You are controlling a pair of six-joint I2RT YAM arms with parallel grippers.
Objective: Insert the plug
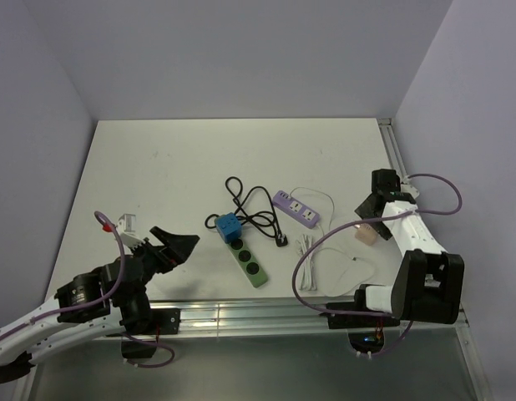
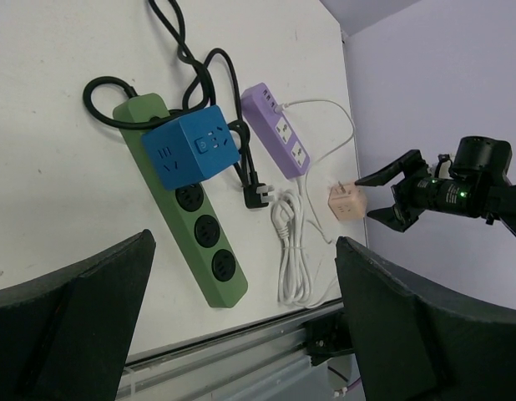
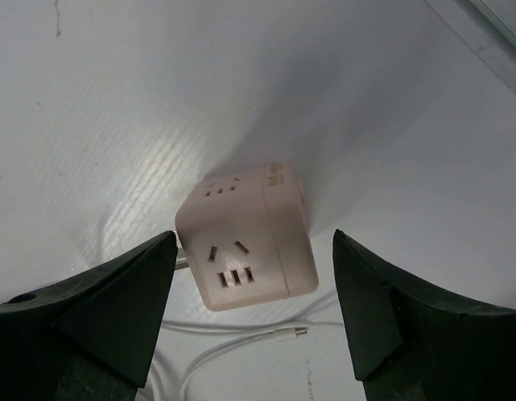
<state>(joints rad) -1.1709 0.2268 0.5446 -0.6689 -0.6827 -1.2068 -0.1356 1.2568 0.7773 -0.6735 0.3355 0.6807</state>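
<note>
The blue plug (image 1: 228,227) sits on the far end of the green power strip (image 1: 248,261); I cannot tell how deep its pins are. In the left wrist view the plug (image 2: 189,150) stands on the strip (image 2: 201,242) ahead of my left gripper (image 2: 244,251), which is open, empty and well short of both. In the top view the left gripper (image 1: 179,245) is left of the strip. My right gripper (image 3: 254,242) is open with a pink cube adapter (image 3: 245,238) between its fingers, and is not closed on it. The right gripper (image 1: 368,219) is far right of the plug.
A purple power strip (image 1: 295,208) lies right of the plug, with a coiled white cable (image 1: 325,259) in front of it. The strip's black cord (image 1: 250,205) loops behind the plug. A metal rail (image 1: 241,313) runs along the near edge.
</note>
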